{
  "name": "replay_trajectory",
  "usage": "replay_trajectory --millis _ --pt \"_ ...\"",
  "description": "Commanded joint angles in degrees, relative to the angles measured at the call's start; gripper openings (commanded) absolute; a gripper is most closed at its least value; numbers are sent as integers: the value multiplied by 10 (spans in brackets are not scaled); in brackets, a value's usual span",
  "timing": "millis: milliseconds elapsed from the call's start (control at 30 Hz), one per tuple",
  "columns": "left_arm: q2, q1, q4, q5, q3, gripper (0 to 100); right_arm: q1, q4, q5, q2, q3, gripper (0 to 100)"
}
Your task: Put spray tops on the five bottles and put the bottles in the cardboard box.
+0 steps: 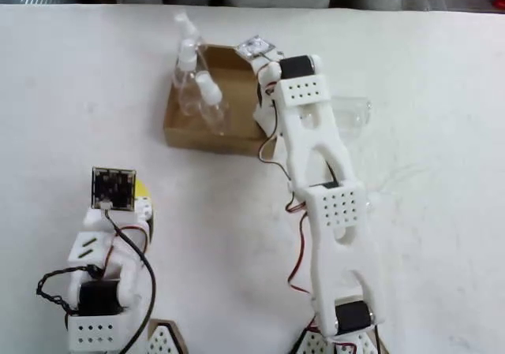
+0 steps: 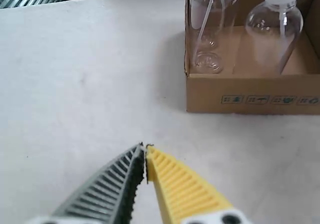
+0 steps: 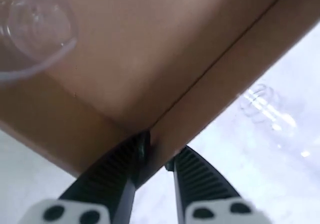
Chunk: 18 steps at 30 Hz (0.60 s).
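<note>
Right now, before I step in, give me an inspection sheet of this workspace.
Surface: white table, no spills seen.
Job's things: box holds at least two bottles with spray tops; a loose bottle lies on the table beside the right arm.
Clutter: nothing seen.
Pincers: left pincer shut, over the table short of the box; right pincer shut on a box wall.
Cables: red wires along the right arm; black cable on the left arm.
Surroundings: grey shapes past the far edge, unclear.
</note>
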Motion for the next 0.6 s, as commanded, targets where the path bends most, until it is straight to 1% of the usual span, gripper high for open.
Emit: replay_trajectory --millis 0,133,567 --pt "-4 6 -12 -4 0 24 -13 20 22 -42 17 16" --pt "-4 6 -12 -4 0 24 -9 18 35 -47 23 16" --pt "-4 6 -12 -4 0 24 14 10 117 -49 21 16"
